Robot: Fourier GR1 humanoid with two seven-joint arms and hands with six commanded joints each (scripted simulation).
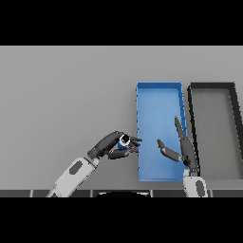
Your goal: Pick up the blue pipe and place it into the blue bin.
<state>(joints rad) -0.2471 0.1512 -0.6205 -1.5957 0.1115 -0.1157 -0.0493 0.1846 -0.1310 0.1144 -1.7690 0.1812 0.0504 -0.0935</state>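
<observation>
Holding the blue pipe (123, 142) in curled fingers, your left hand (113, 145) sits low and centre in the frame, just left of the blue bin (158, 87). The pipe's open end faces the camera, so most of its body is hidden inside the grip. That position makes sense: it looks lifted and ready to cross the bin's near-left wall. Your right hand (182, 148) hangs over the bin's lower right with its fingers spread, holding nothing. A black bin (211, 86) stands just right of the blue one; avoid it.
</observation>
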